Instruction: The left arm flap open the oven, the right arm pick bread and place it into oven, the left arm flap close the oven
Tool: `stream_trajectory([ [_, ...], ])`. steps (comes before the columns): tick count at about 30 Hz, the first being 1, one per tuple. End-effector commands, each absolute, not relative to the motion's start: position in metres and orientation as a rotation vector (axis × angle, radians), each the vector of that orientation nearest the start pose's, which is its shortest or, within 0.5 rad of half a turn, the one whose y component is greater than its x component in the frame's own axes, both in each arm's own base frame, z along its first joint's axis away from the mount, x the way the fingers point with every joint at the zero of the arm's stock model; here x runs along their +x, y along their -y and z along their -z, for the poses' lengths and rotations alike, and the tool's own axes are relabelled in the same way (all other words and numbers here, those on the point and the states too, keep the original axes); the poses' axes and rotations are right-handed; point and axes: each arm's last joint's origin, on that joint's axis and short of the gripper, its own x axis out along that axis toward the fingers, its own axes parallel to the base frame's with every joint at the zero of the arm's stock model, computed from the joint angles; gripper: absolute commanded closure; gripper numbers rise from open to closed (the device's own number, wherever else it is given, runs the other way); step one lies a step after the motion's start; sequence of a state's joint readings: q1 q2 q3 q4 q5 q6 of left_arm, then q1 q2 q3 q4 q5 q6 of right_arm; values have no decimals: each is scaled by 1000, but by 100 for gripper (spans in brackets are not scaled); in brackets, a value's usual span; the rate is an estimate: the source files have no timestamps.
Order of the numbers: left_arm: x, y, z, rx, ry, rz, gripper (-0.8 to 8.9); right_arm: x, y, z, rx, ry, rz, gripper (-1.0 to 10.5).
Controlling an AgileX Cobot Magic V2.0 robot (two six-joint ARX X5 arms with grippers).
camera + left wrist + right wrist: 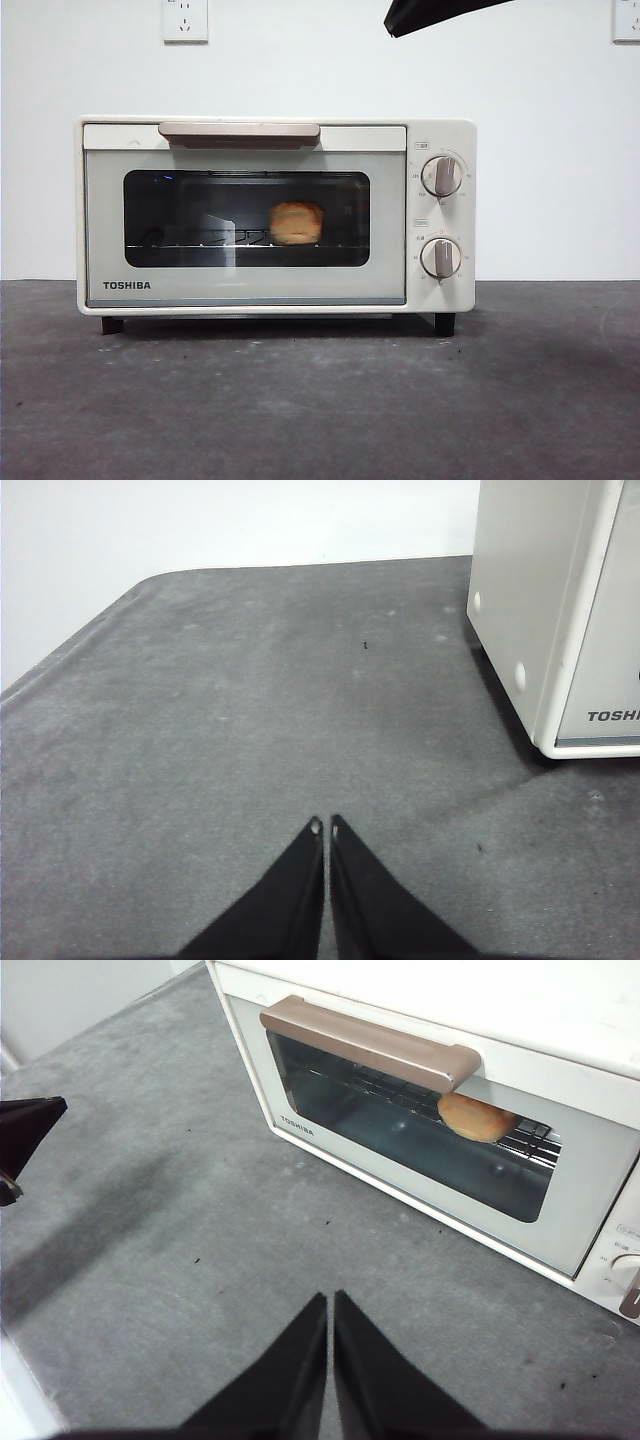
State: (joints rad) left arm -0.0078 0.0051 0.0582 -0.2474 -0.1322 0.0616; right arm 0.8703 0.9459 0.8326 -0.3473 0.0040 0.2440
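Note:
The cream-white oven [250, 290] stands on the dark table with its door shut and its beige handle [240, 133] up at the top. Through the dark glass I see the bread [297, 223] lying on the wire rack inside, right of the middle. The right wrist view looks down on the oven [560, 1000] and the bread [478, 1120] behind the window. My right gripper [331, 1300] hangs shut and empty over the table in front of the door. My left gripper [324, 827] is shut and empty above the table, off the oven's [530, 600] left side.
A black arm tip [430, 14] juts in at the top of the front view; it is my right gripper. The other arm's dark tip [25, 1135] shows at the right wrist view's edge. Two knobs [441, 176] sit on the oven's right panel. The table's edge [60, 655] curves nearby.

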Motion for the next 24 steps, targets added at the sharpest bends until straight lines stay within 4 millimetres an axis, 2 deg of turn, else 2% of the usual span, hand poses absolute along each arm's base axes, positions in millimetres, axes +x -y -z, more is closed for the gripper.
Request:
stream_trajectory([
  [1, 93, -3, -152, 75, -223, -120, 793, 130, -157, -308, 35, -524, -796, 941],
  [17, 93, -3, -152, 74, -223, -120, 793, 130, -157, -309, -13, -502, -809, 941],
  [24, 93, -3, -152, 75, -223, -120, 794, 140, -136, -317, -29, -428, -706, 941],
])
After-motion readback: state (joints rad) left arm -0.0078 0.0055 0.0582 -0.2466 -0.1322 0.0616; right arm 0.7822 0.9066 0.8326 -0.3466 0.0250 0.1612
